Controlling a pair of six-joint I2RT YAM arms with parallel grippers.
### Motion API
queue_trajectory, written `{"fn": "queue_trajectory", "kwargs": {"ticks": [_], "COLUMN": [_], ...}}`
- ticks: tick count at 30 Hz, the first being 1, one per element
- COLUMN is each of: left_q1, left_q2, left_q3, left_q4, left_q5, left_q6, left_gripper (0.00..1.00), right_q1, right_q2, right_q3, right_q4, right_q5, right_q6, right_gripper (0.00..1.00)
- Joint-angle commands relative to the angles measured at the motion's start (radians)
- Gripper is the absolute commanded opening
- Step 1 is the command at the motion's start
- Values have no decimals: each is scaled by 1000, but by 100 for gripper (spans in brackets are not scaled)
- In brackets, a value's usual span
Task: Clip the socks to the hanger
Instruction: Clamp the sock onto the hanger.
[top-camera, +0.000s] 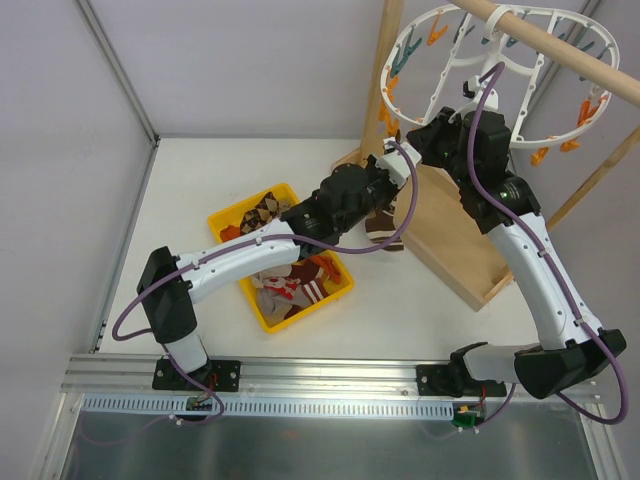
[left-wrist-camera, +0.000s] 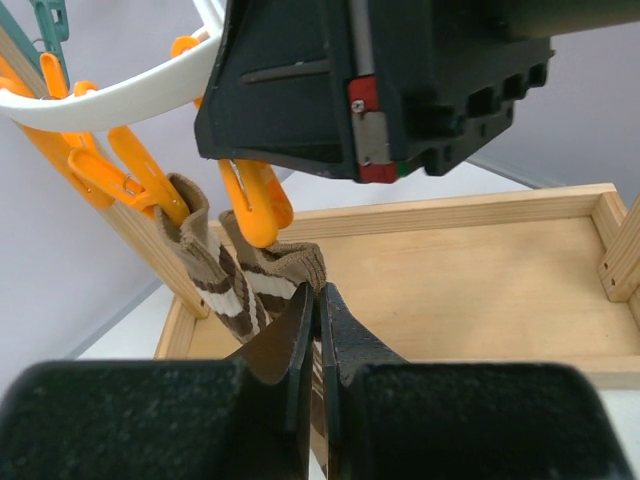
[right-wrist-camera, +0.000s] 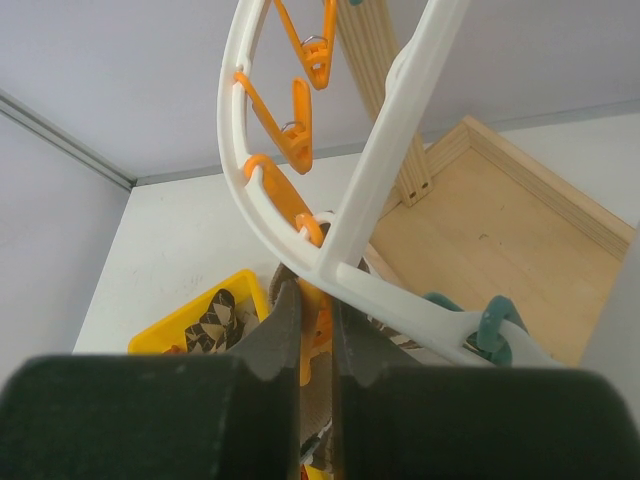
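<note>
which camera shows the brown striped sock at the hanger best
The left wrist view: the striped sock sits mid-frame, right under the orange clothespins, with the left gripper shut on it. The top external view shows only a small brown patch below the arms. The right wrist view hides nearly all of it behind the right gripper.

Hanger (left-wrist-camera: 100, 105) is white, with orange pegs (left-wrist-camera: 255, 195) plus some teal pegs (right-wrist-camera: 490, 325). The striped sock (left-wrist-camera: 225, 290) up there is tan with dark brown and cream bands. Bright yellow tray (top-camera: 240, 215), brown-and-cream argyle sock (top-camera: 265, 208), orange-red and white socks (top-camera: 305, 290). Arms (top-camera: 250, 250) white and black, cables (top-camera: 400, 220) purple
</note>
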Motion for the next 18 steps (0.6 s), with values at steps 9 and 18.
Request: {"fn": "queue_trajectory", "kwargs": {"ticks": [9, 18], "left_q1": [-19, -21], "left_q2": [-13, -13], "left_q3": [57, 69], "left_q4": [113, 124], "left_q5": [-53, -100], "left_q6": [42, 82], "left_gripper": [0, 0], "right_q1": [-5, -5], "right_q2": [-45, -48], "right_q3": [16, 16], "right_q4": [35, 32], "right_q5": [40, 42], "right_q6": [-18, -36], "right_gripper": [1, 1]}}
